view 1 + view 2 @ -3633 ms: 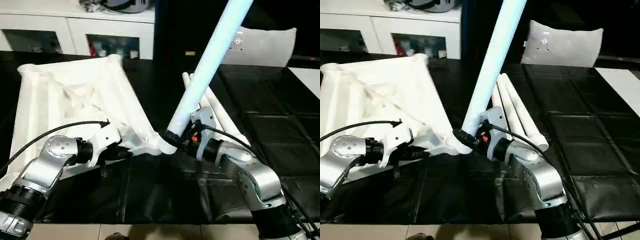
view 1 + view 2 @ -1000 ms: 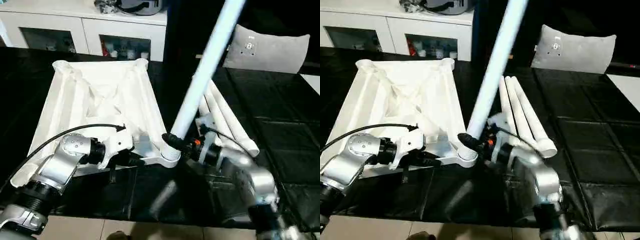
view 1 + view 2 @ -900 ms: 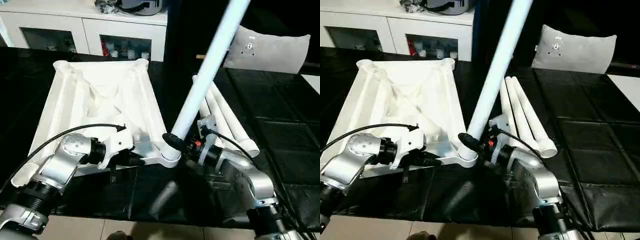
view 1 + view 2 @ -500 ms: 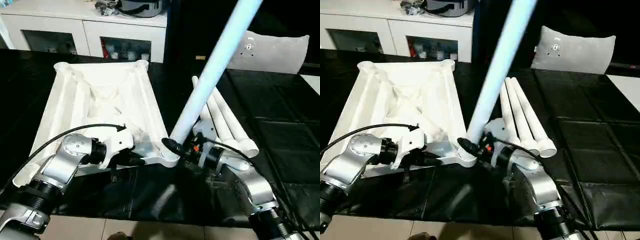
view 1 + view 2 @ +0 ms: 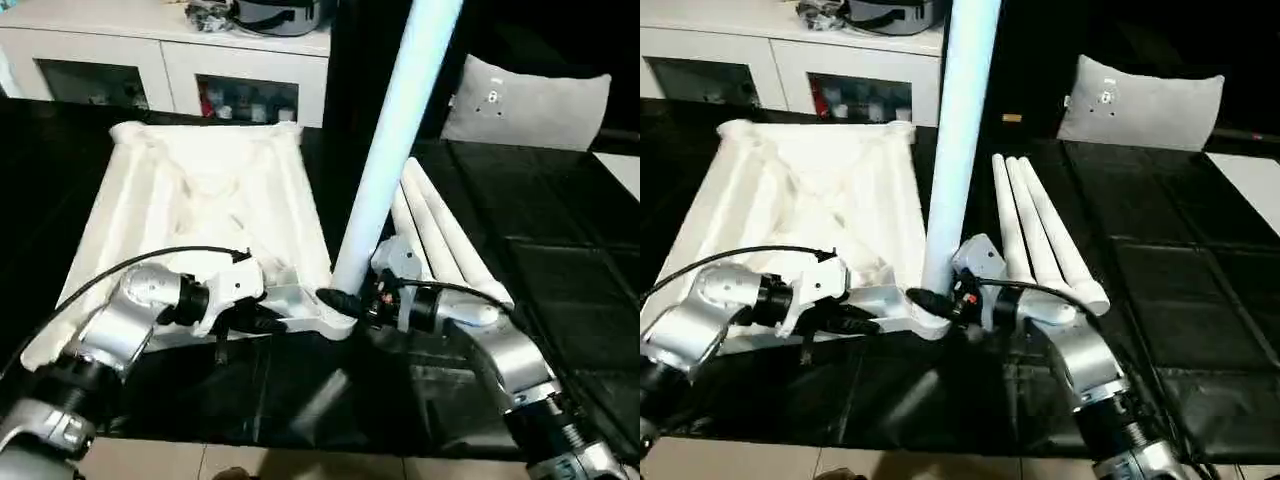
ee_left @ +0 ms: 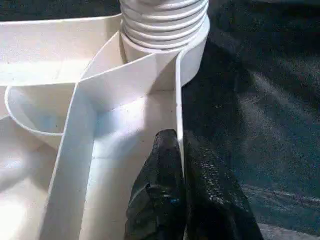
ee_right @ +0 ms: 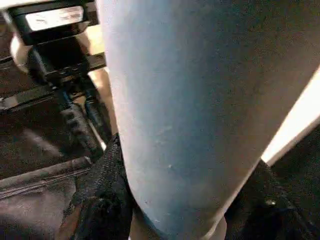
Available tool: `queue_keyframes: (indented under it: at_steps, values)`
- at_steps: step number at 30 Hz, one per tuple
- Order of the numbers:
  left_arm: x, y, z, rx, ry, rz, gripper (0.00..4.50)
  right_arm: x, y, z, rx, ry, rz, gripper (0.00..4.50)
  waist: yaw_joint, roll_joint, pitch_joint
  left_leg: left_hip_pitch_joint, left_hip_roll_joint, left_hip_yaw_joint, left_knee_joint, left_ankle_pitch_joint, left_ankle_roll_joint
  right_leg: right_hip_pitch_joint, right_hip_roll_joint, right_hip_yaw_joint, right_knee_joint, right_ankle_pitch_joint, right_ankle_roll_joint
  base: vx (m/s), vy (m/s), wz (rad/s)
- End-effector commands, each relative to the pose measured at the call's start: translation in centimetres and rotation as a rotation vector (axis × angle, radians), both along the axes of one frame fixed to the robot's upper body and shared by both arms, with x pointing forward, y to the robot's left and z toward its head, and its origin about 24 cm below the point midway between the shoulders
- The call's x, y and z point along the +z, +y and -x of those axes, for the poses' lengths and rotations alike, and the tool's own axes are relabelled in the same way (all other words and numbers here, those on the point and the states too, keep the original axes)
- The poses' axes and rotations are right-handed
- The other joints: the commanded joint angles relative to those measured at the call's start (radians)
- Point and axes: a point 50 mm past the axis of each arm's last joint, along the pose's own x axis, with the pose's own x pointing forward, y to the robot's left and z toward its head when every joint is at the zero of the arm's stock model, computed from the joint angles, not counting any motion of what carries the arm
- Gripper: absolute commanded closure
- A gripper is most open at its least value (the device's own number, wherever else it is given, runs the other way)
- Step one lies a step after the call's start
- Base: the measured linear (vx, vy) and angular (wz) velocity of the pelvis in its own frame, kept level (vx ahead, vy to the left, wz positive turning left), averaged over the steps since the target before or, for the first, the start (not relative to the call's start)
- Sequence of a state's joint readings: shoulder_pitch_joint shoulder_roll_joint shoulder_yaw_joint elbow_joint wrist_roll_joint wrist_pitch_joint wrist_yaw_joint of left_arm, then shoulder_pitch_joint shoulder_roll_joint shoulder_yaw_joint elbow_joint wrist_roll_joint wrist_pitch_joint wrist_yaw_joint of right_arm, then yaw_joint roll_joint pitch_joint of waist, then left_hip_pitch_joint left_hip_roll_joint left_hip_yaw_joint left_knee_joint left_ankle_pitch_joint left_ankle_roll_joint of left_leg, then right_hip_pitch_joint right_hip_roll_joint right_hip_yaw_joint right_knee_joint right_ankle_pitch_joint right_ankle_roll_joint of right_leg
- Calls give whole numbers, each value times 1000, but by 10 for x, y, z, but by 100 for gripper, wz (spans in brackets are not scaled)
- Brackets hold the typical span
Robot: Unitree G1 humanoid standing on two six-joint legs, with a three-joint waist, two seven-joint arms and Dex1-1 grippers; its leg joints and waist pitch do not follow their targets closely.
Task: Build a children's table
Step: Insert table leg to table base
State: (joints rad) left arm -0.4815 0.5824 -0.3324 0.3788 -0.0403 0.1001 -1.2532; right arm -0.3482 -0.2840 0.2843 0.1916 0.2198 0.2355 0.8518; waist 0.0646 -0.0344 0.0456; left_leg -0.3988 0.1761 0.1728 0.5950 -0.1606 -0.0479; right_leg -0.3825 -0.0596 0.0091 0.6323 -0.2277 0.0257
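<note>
White leg [image 5: 385, 170] clamped in right tool [image 5: 345, 300]; left tool [image 6: 181, 165] pinches tabletop [image 5: 190, 200] rim.

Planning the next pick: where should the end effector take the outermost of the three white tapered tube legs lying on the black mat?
Grip the outermost white tapered tube leg around its mid-shaft, coming from above with fingers across the tube. It lies flat, touching its neighbour on the inner side, so only its top and outer side are free. The wide open end nearest the robot looks too broad to pinch.

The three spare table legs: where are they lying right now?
In the left eye view, the three spare legs lie side by side on the black mat, right of the upturned table top, just behind the right tool and in front of the grey pillow.
</note>
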Motion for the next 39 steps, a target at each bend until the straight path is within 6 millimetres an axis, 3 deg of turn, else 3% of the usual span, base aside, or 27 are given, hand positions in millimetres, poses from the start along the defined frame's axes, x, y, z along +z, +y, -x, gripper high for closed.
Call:
queue_keyframes:
  at_steps: [1, 4, 7, 12, 13, 15, 16, 17, 18, 19, 21, 24, 25, 26, 27, 35, 36, 38, 39]
  values:
    - [30, -6, -15, -36, -143, 9, 450, -59, -2, 32, 81, 281, 183, 258, -13, 18, -32, 42, 46, -17, -94, -389, -52, -3, -55, 23, -85, -187, -188, 0, 0, 0]
    - [32, -3, -19, -1, -155, 0, 450, -57, 0, 29, 72, 278, 176, 258, -15, 18, -30, 42, 47, -17, -96, -392, -52, -2, -57, 23, -87, -187, -190, 0, 0, 0]
    - [33, 4, -19, 66, -159, -5, 450, -55, 4, 23, 23, 266, 152, 258, -19, 15, -30, 43, 48, -19, -99, -428, -62, -4, -61, 24, -91, -253, -183, 0, 0, 0]
    - [35, 12, -10, 173, -155, 22, 450, -53, 7, 12, -110, 252, 131, 258, -34, 14, -21, 42, 50, -29, -108, -506, -96, -11, -66, 24, -100, -399, -167, 0, 0, 0]
    - [35, 12, 2, 225, -142, 38, 450, -54, 7, 7, -183, 248, 137, 258, -39, 14, -22, 43, 51, -31, -108, -517, -100, -12, -67, 24, -99, -403, -169, 0, 0, 0]
    - [35, 10, 10, 258, -135, 44, 450, -54, 8, 3, -228, 249, 138, 258, -53, 13, -18, 31, 49, -35, -114, -508, -98, -6, -64, 21, -98, -396, -171, 0, 0, 0]
    - [35, 9, 13, 269, -133, 44, 450, -54, 9, 2, -242, 248, 138, 258, -56, 14, -19, 33, 49, -34, -113, -513, -101, -8, -62, 21, -97, -396, -170, 0, 0, 0]
    - [36, 3, 19, 293, -127, 60, 450, -53, 10, -1, -270, 245, 132, 258, -63, 8, -20, 37, 49, -33, -110, -527, -99, -13, -61, 22, -102, -405, -169, 0, 0, 0]
    - [36, 1, 21, 299, -125, 63, 450, -53, 11, -2, -277, 244, 130, 258, -67, 11, -18, 37, 48, -33, -109, -523, -97, -15, -62, 24, -102, -400, -173, 0, 0, 0]
    - [39, -8, 29, 331, -118, 80, 450, -51, 14, -7, -311, 241, 118, 258, -71, 6, -20, 40, 50, -31, -105, -527, -97, -16, -63, 27, -102, -405, -174, 0, 0, 0]
    - [41, -14, 32, 351, -115, 87, 450, -50, 16, -10, -326, 240, 116, 258, -73, 5, -19, 39, 47, -30, -103, -520, -92, -18, -59, 27, -105, -411, -164, 0, 0, 0]
    - [46, -30, 39, 383, -118, 104, 450, -49, 20, -15, -338, 242, 115, 258, -75, 2, -25, 30, 46, -27, -102, -450, -78, -11, -53, 25, -99, -313, -169, 0, 0, 0]
    - [47, -33, 39, 390, -124, 104, 450, -49, 21, -15, -336, 248, 105, 258, -75, -3, -31, 26, 45, -23, -99, -409, -69, -6, -51, 25, -94, -256, -174, 0, 0, 0]
    - [47, -34, 38, 392, -126, 104, 450, -49, 21, -15, -335, 249, 104, 258, -72, 0, -31, 26, 46, -23, -98, -389, -65, -6, -51, 25, -94, -229, -176, 0, 0, 0]
    - [47, -36, 33, 416, -154, 92, 450, -48, 25, -15, -317, 256, 93, 258, -72, -6, -31, 23, 44, -19, -97, -370, -53, -4, -49, 25, -93, -204, -178, 0, 0, 0]
    - [47, -28, 28, 446, -212, 7, 450, -50, 28, -13, -293, 292, 50, 258, -64, -2, -29, 27, 44, -19, -97, -410, -69, -11, -49, 24, -98, -263, -157, 0, 0, 0]
    - [46, -27, 27, 441, -223, -11, 450, -49, 28, -14, -288, 282, 44, 258, -64, 3, -31, 28, 45, -20, -97, -416, -73, -11, -50, 24, -99, -269, -156, 0, 0, 0]
    - [45, -27, 26, 437, -232, -8, 450, -48, 27, -16, -299, 269, 41, 202, -65, 2, -30, 28, 45, -21, -98, -426, -75, -13, -49, 23, -99, -275, -157, 0, 0, 0]
    - [44, -28, 26, 433, -230, 5, 450, -48, 27, -17, -307, 266, 37, 202, -65, 2, -29, 30, 45, -21, -97, -438, -77, -15, -50, 24, -101, -289, -157, 0, 0, 0]
